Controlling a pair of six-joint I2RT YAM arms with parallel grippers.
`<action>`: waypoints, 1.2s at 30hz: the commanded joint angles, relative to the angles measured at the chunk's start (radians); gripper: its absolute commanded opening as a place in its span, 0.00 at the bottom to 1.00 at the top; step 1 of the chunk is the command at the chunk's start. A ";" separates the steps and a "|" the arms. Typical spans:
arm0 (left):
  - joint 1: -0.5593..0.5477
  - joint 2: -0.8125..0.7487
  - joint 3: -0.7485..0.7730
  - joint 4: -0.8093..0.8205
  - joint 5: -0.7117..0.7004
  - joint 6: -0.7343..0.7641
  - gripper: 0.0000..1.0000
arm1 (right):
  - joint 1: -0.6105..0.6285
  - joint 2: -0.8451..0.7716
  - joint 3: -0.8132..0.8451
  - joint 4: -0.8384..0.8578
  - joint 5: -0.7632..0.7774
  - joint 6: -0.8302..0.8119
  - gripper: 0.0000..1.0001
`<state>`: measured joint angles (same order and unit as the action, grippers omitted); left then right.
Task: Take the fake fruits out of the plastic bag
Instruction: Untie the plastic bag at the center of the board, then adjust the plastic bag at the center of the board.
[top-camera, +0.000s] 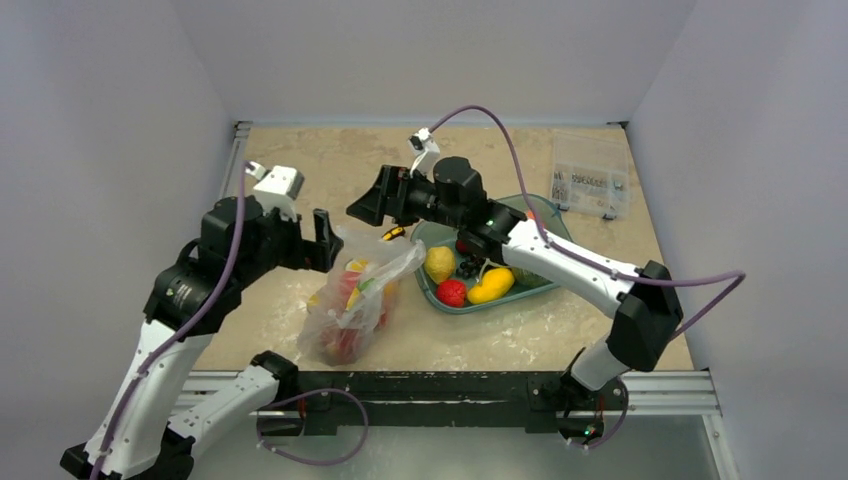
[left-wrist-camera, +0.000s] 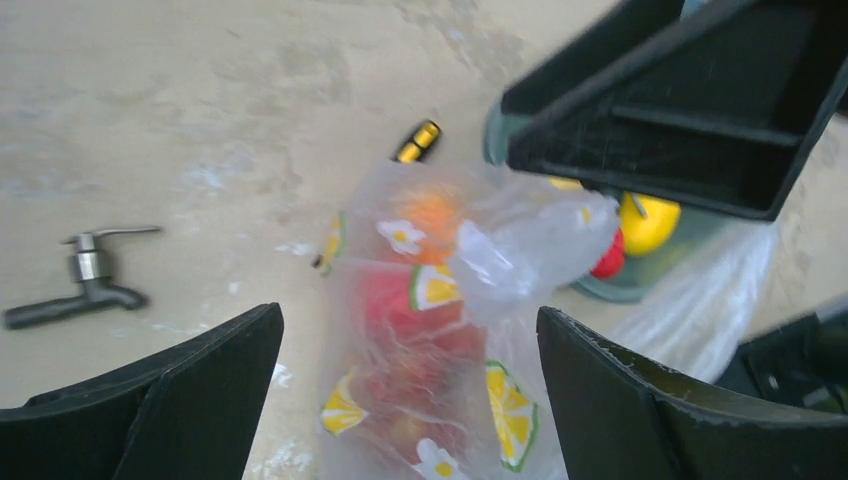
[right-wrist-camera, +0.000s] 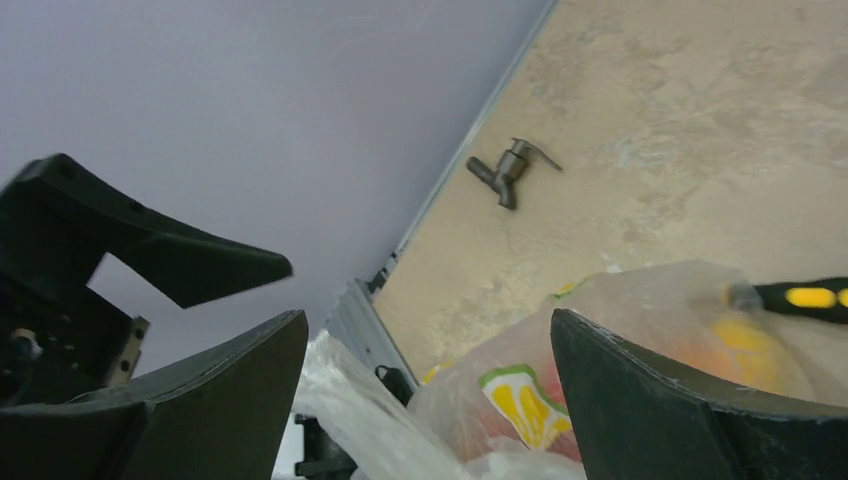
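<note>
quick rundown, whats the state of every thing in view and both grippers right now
plastic bag: slumped on its side, full, top crumpled, not gripped
fake fruits: inside the bag
left gripper: open, over the bag
right gripper: open, empty, near the bag's top
teal tub: upright, holding other fruits
tap: lying on its side
compartment box: lying flat, lid state unclear

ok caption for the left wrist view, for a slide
Open left gripper poised above the clear crinkly plastic bag of glossy red and orange fake fruits, grey metal tap nearby
</note>
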<state>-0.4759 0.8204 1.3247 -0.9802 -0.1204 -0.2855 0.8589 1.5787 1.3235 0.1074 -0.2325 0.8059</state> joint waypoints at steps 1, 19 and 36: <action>0.013 -0.029 -0.122 0.147 0.390 0.028 1.00 | 0.003 -0.123 0.007 -0.204 0.112 -0.135 0.94; 0.013 0.132 -0.145 0.279 0.455 -0.029 0.14 | 0.002 -0.571 -0.402 -0.114 -0.124 -0.360 0.99; 0.013 0.164 0.139 0.126 -0.102 -0.102 0.00 | 0.384 -0.260 -0.164 0.003 0.054 -0.386 0.00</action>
<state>-0.4709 0.9806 1.3441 -0.8112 0.1078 -0.3183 1.1221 1.2915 1.1198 0.0551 -0.2733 0.4511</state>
